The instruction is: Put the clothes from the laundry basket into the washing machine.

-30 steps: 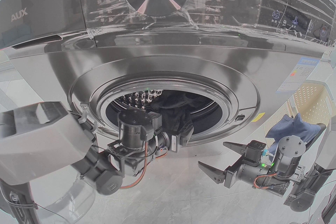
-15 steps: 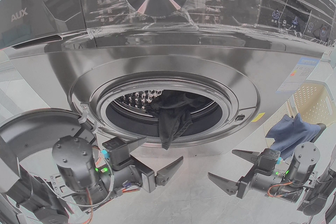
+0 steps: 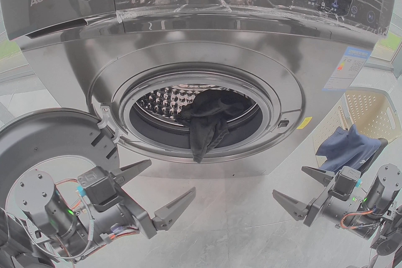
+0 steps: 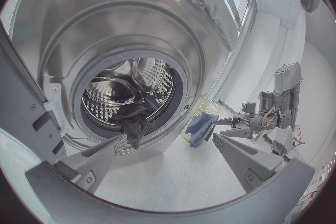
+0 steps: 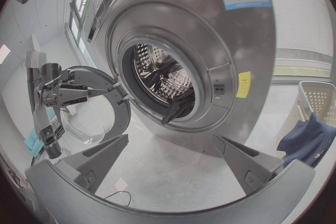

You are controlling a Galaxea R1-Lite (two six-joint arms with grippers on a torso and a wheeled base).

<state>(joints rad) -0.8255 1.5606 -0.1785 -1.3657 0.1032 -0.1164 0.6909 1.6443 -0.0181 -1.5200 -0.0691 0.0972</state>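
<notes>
One black garment (image 3: 205,122) lies in the washing machine (image 3: 167,51), its tail hanging over the opening's lower rim; a blue garment (image 3: 347,149) drapes the laundry basket (image 3: 372,109) edge, yet to be moved; left gripper (image 3: 171,176) and right gripper (image 3: 289,181) hang spread, empty.

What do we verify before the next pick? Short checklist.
1. Washing machine door swung open: ok.
2. Left gripper open and empty: ok.
3. Right gripper open and empty: ok.
4. Black garment fully inside the drum: not ok, one end hangs outside.
5. Blue garment within reach: probably ok, draped over the laundry basket rim near the right gripper.
6. More clothes inside the basket: cannot tell.
</notes>
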